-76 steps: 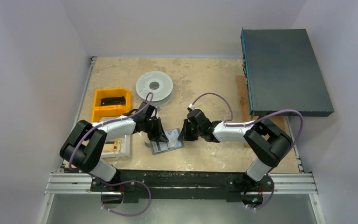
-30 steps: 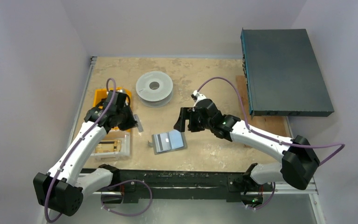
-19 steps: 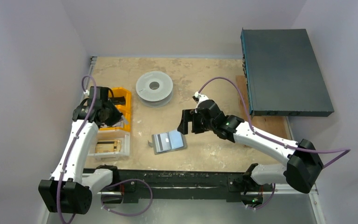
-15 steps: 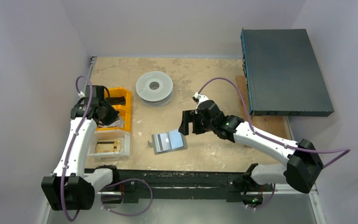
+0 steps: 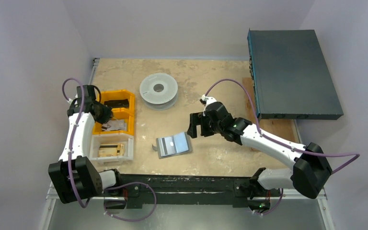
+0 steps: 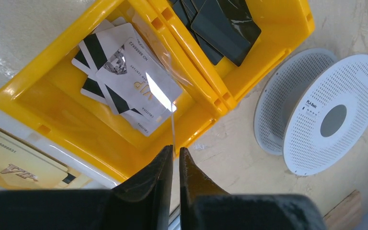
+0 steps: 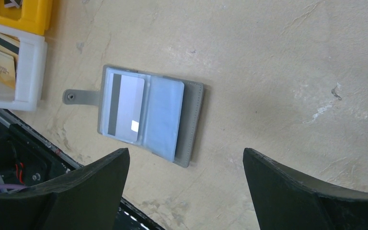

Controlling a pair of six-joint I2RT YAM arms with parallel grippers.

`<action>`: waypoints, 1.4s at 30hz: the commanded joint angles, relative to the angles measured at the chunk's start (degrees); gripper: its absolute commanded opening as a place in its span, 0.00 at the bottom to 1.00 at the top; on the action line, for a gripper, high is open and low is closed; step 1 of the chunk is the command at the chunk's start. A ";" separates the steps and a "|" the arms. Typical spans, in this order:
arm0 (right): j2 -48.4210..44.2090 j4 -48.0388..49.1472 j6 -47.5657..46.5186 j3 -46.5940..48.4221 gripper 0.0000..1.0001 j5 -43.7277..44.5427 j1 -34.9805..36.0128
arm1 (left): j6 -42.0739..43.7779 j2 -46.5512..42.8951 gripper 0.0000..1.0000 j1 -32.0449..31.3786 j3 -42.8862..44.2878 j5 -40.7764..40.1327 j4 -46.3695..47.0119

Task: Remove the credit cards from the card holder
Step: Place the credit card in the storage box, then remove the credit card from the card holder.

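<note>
Clamping the jaws of the left gripper (image 6: 175, 151) on a thin clear card (image 6: 163, 93), edge-on above the yellow bin (image 6: 52, 115) at far left. Holding the right gripper (image 7: 184, 155) spread wide and empty over the card holder (image 7: 165, 120), lying open flat near the table's middle. Judging the striped card (image 7: 124, 106) light, stiff, slick in its sleeve; favouring a pinch on its exposed edge, pinning the floppy holder.

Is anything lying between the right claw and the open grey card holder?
No. In the top view only bare beige tabletop separates the right claw from the open slate-grey folding card holder; the right wrist view shows the same.
</note>
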 commanded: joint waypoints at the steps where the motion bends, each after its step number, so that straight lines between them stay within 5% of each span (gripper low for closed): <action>1: -0.76 2.40 -1.82 -1.18 0.90 -0.02 -0.11 | -0.99 -0.22 0.21 1.26 -0.14 0.63 3.73; 5: -1.01 2.78 -1.78 -1.72 0.91 -0.31 -0.06 | -0.05 -2.72 0.37 1.29 -0.35 -0.28 2.82; 14: 2.41 2.23 -0.65 -0.48 0.90 -3.24 -0.03 | 6.02 -9.57 0.42 -0.56 -1.60 5.27 -0.59; 25: 6.74 3.03 4.00 1.91 0.86 3.36 5.95 | 8.73 -15.19 0.44 -18.52 -9.82 13.90 1.48; 33: 15.59 4.29 9.60 7.77 0.69 7.95 11.75 | 7.87 -13.22 0.43 -30.89 -14.09 17.41 6.96; 42: 22.81 11.46 15.26 8.55 0.42 -0.48 11.73 | 7.10 -6.55 0.35 -35.71 -17.05 21.43 15.51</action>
